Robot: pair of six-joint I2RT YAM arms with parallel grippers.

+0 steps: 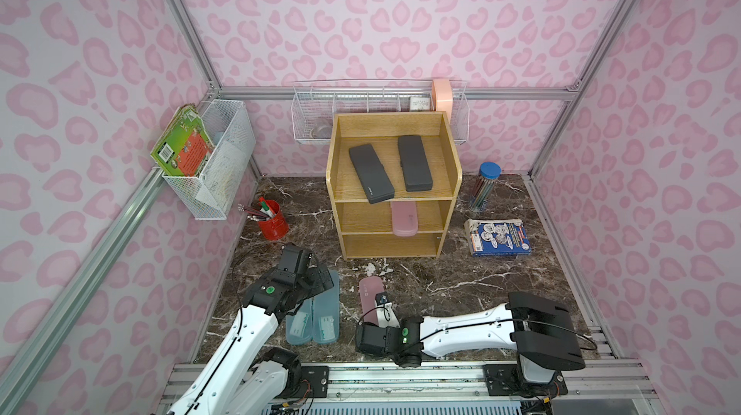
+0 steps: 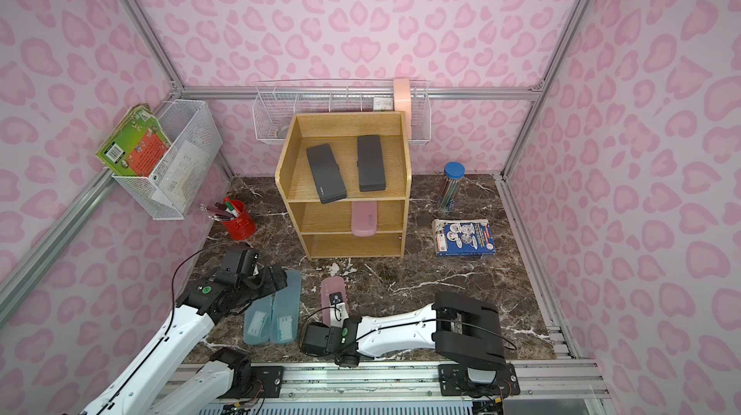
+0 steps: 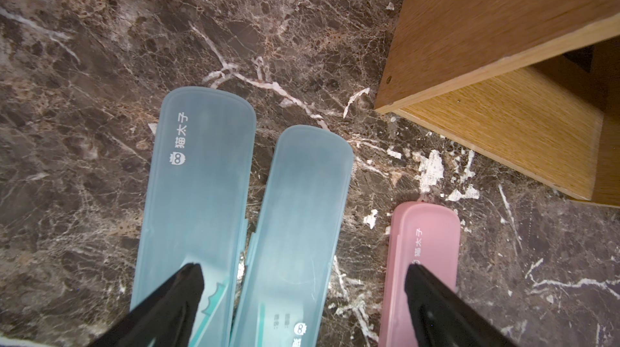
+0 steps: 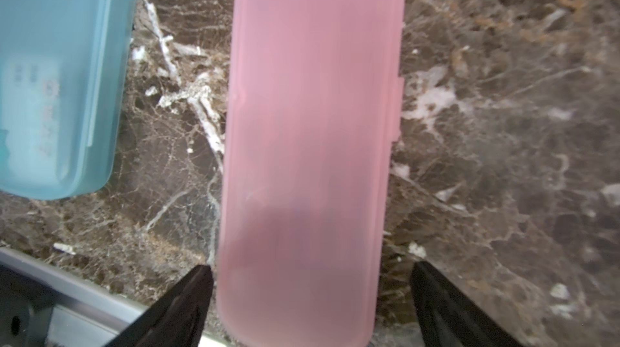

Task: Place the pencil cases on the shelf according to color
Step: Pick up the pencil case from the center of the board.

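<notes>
In a top view you have the shelf [image 1: 331, 176] with two black cases [image 1: 371, 173] on its top tier, one pink case [image 1: 405, 218] on the middle. Left wrist: your left gripper [image 3: 302, 268], open, above two teal cases [image 3: 198, 194] side by side on the table [image 3: 100, 93]. Right wrist: your right gripper [image 4: 310, 266], open, fingers [image 4: 188, 298] flanking the second pink case [image 4: 308, 127], not closed on it.

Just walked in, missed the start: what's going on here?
A two-armed robot is filling the shelf by color. Both black cases lie on the top tier, one pink case on the middle tier. The right pincer, open, straddles the other pink case on the table; the left pincer hangs open above the two blue cases.
</notes>
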